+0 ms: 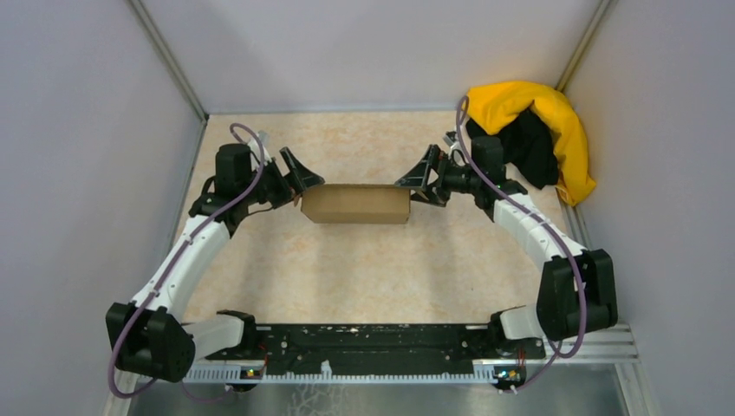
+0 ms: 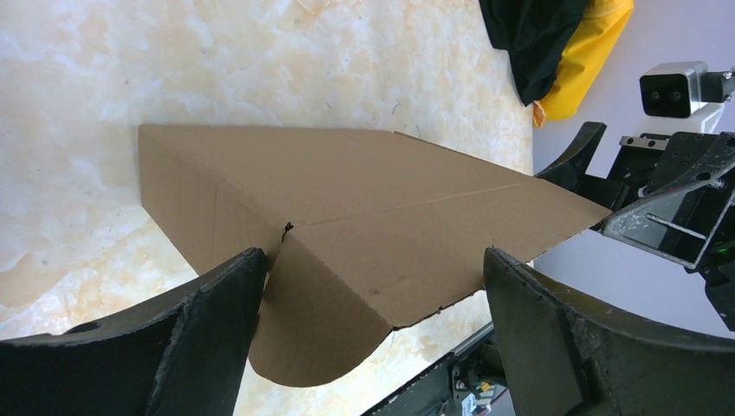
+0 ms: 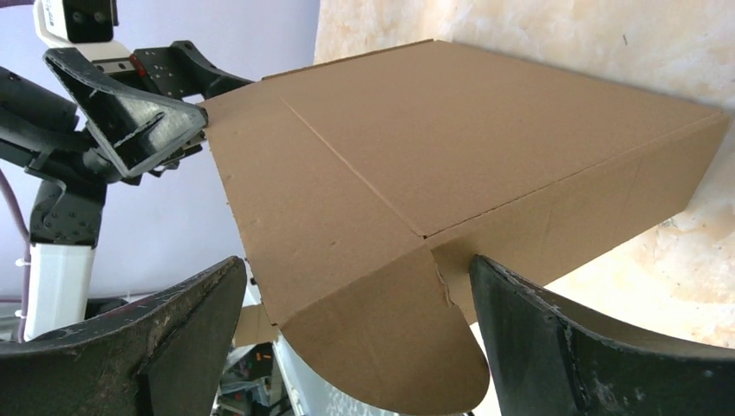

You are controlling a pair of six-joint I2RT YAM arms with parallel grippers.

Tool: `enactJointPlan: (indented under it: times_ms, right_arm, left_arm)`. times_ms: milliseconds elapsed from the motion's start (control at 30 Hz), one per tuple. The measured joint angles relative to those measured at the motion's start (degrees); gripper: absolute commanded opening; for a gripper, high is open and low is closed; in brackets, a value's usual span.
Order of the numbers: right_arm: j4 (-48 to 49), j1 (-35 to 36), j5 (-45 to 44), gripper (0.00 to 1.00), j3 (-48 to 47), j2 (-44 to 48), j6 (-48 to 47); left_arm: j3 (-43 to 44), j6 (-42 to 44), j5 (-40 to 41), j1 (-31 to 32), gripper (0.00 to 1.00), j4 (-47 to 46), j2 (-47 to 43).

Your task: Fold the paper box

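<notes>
Overhead view: the paper box (image 1: 355,204) lies on the table (image 1: 347,277), roughly midway between the two side walls and somewhat toward the far half, with its long side running left to right. It reads as a flat brown rectangular form, top panel up and the near side wall upright. The left gripper (image 2: 373,260) sits at the box's left end and the right gripper (image 3: 357,260) at its right end, the two facing each other along the box. In the left wrist view we note the jaws spread wide, with the left end flap (image 2: 321,338), rounded at its edge, projecting into the gap between the fingers (image 2: 208,338). One finger sits just beside the box's side wall, but we cannot tell whether it touches. The right wrist view mirrors this: jaws spread wide, and the right end flap (image 3: 390,355), also rounded, hangs between the fingers (image 3: 555,338). Neither pair is clamped on the cardboard, and we see no pinch on either flap. A crease line crosses the top panel in both wrist views. The yellow-and-black cloth heap (image 1: 555,121) sits in the far right corner, well apart from the box.
</notes>
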State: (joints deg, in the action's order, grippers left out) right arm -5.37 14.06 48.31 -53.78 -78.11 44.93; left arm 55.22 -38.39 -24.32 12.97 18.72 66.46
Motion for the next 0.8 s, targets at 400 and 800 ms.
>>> enactJointPlan:
  times_ms: [400,800]
  right_arm:
    - [8.33,-2.12,2.47,0.99,-2.54,-7.15,3.61]
    - [11.74,-3.48,5.40,0.99,-4.13,-12.85,4.68]
  left_arm:
    - [-0.02,-1.05,-1.11,-1.68,0.99,-7.85,5.66]
    - [0.66,-0.04,-3.80,-3.56,0.99,-9.73,8.48]
